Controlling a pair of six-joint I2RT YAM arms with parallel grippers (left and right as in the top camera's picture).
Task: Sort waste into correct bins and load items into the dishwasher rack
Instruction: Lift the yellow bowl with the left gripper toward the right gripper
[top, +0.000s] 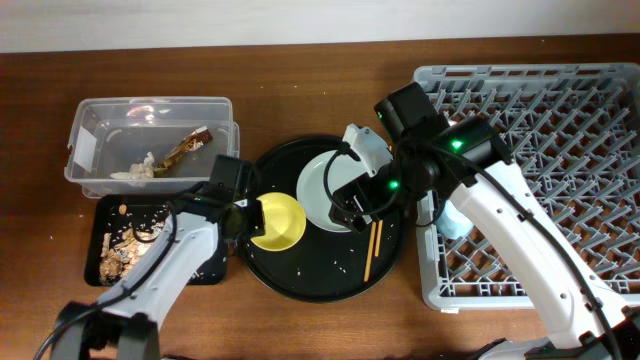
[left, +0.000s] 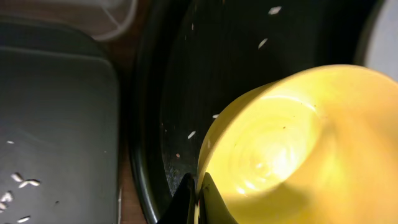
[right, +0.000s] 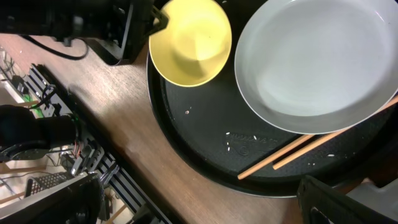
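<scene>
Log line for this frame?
left gripper: shut on small yellow bowl rim | right gripper: over pale green round plate, jaws unclear

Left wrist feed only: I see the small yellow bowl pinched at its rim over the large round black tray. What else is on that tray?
Observer: A pale green round plate sits on the tray, right beside the bowl that the left gripper holds.
Operator: Chopsticks loaded yet?
Observer: No. Two thin wooden chopsticks lie on the tray at the plate's edge, on the side away from the bowl.
</scene>
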